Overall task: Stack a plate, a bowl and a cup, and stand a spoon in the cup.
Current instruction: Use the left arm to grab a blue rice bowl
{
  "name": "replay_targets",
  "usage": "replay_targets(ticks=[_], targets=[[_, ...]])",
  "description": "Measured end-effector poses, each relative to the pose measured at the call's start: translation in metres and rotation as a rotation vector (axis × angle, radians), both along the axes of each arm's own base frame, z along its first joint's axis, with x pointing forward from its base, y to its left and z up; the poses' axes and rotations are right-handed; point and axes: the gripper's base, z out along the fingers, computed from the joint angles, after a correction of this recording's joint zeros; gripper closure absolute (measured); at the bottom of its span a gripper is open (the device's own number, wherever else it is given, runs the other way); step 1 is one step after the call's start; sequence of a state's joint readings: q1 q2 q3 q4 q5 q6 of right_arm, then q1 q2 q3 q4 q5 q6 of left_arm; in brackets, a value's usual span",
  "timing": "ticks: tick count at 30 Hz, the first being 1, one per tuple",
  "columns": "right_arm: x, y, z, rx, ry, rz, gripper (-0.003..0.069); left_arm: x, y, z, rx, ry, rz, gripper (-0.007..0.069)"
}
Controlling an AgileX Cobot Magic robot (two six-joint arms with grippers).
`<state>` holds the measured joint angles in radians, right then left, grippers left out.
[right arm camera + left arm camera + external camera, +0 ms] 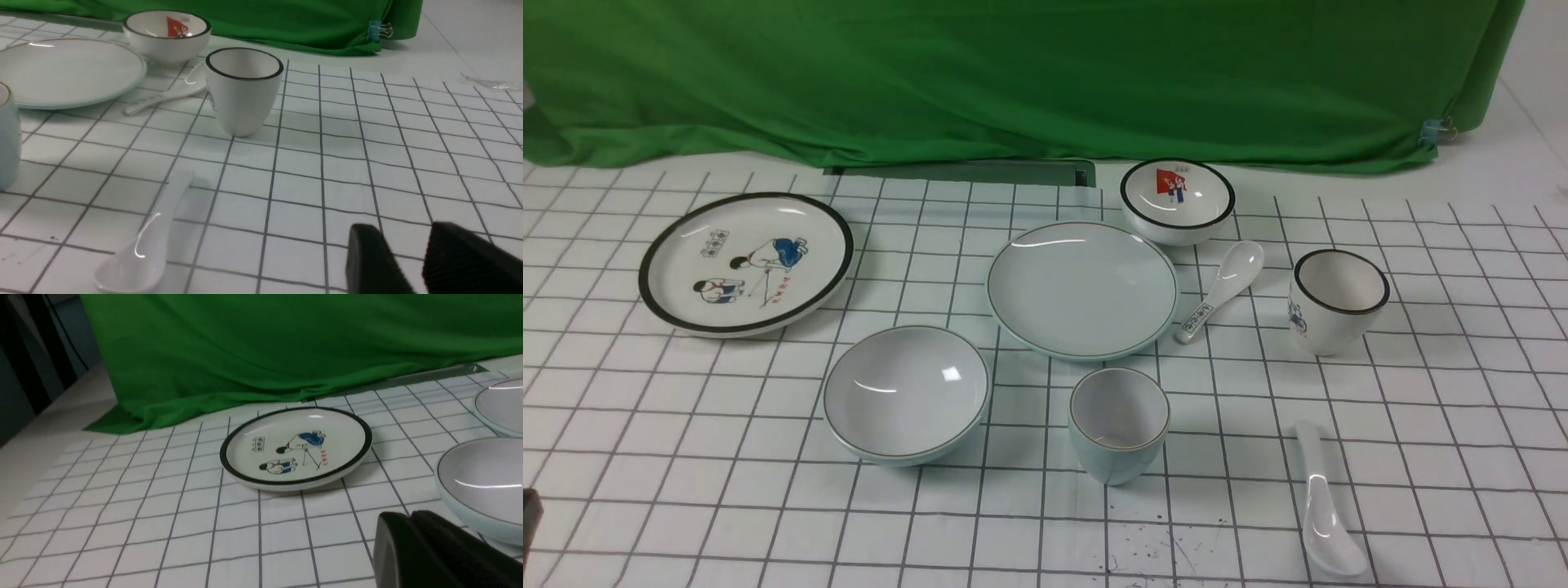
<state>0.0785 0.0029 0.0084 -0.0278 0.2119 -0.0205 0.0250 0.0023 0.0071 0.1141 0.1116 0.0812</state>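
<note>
Bowl (pixel 905 394), plate (pixel 1082 290), cup (pixel 1119 425) and spoon (pixel 1325 506) are set apart from one another on the gridded cloth (pixel 686 457), none stacked. Farthest left, the left gripper (pixel 408 522) is seen only as dark fingers low over the cloth; they are shut on nothing. The bowl lies well to the right of it, untouched, with a cartoon plate (pixel 745 263) farther back on the left. Right of the bowl and farther back, the plate is laid flat. The cup stands upright in front of the plate, right of the bowl. Farther right, the spoon lies with its scoop toward the robot. The right gripper (pixel 402 232) is held near the spoon, not touching it, its fingers slightly parted and nothing gripped.
</note>
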Motion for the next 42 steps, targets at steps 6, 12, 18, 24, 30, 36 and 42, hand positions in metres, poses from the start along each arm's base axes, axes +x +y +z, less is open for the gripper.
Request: replay_targets(ticks=[6,12,18,24,30,36,42], targets=[[0.0,0.0,0.0,0.011,0.001,-0.003,0.0416,0.0,0.0,0.003,-0.026,-0.036,-0.004,0.0653],[0.0,0.003,0.0,0.573,0.036,-0.099,0.0416,0.0,-0.003,0.006,-0.99,-0.084,-0.031,0.0653],[0.001,0.004,0.005,1.028,0.02,-0.164,0.0416,0.0,-0.004,0.007,-1.397,-0.087,-0.038,0.0653],[0.001,0.004,0.007,1.086,0.003,-0.165,0.0416,0.0,-0.003,0.007,-1.435,-0.09,-0.038,0.0653],[0.001,0.004,0.008,0.957,-0.019,-0.134,0.0417,0.0,-0.003,0.007,-1.431,-0.09,-0.038,0.0653],[0.002,0.005,0.011,0.771,-0.031,-0.076,0.0522,-0.007,-0.006,0.041,-1.184,-0.132,-0.099,0.0653],[0.015,0.01,0.055,0.477,-0.003,0.019,0.0649,0.008,-0.011,0.099,-0.631,0.185,-0.043,0.0653]])
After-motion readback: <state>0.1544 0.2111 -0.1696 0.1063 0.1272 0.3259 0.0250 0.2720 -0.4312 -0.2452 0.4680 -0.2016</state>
